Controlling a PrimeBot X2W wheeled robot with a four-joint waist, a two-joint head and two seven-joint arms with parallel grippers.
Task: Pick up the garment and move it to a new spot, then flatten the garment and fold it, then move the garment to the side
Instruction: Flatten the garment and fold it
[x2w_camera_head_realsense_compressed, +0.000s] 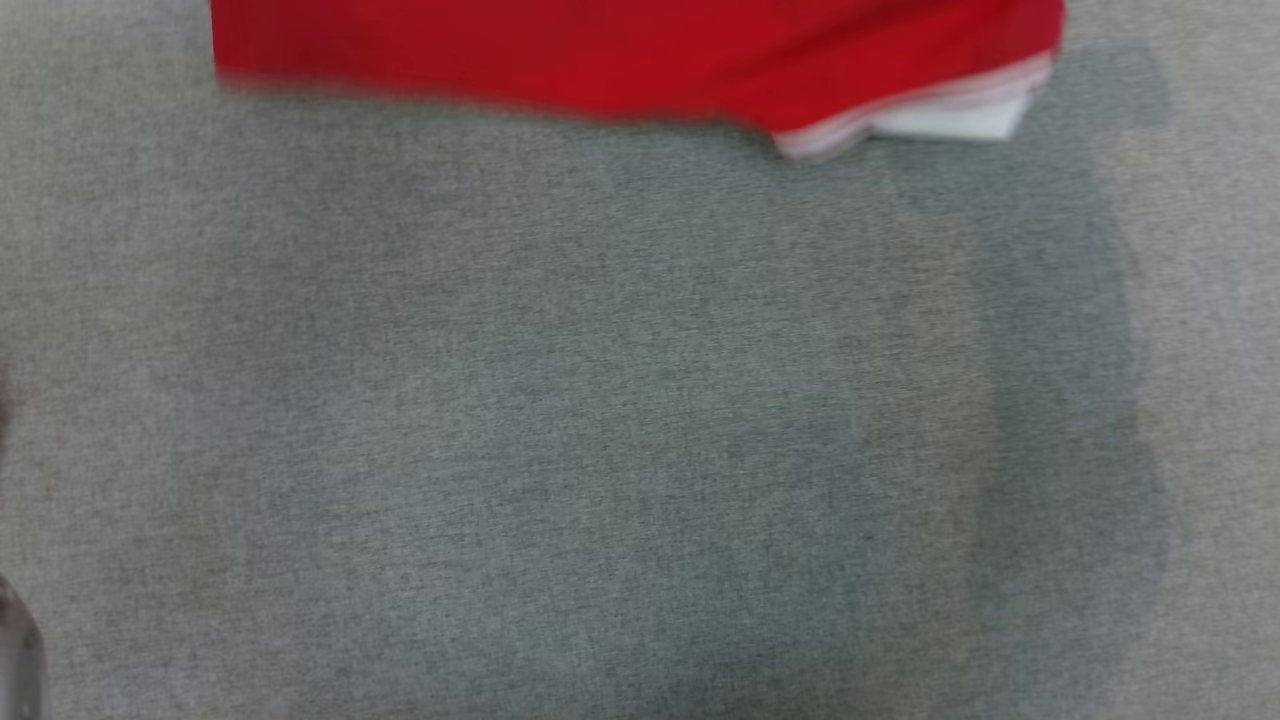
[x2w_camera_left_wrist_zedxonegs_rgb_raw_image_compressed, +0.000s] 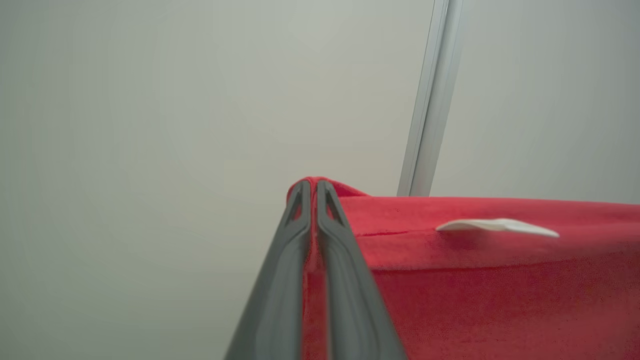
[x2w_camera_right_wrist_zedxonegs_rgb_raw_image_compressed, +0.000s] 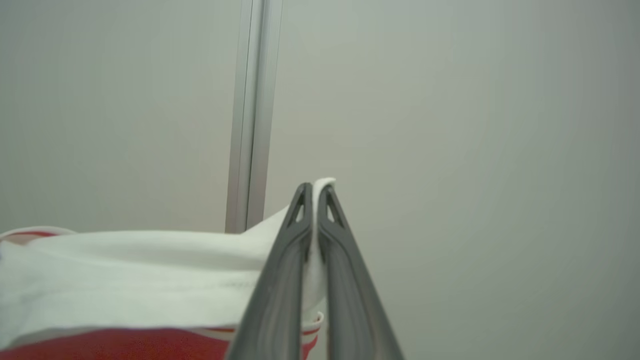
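The garment is red with a white part and striped trim at its right end; its lower edge hangs across the top of the head view, above the grey cloth surface. In the left wrist view my left gripper is shut on a red corner of the garment, which stretches off to the right with a small white tag on it. In the right wrist view my right gripper is shut on a white corner of the garment, whose fabric runs left with red below it.
A pale wall with an upright metal strip stands behind the held cloth; the same strip stands in the right wrist view. A dark object pokes in at the head view's lower left edge. Shadows lie across the grey surface.
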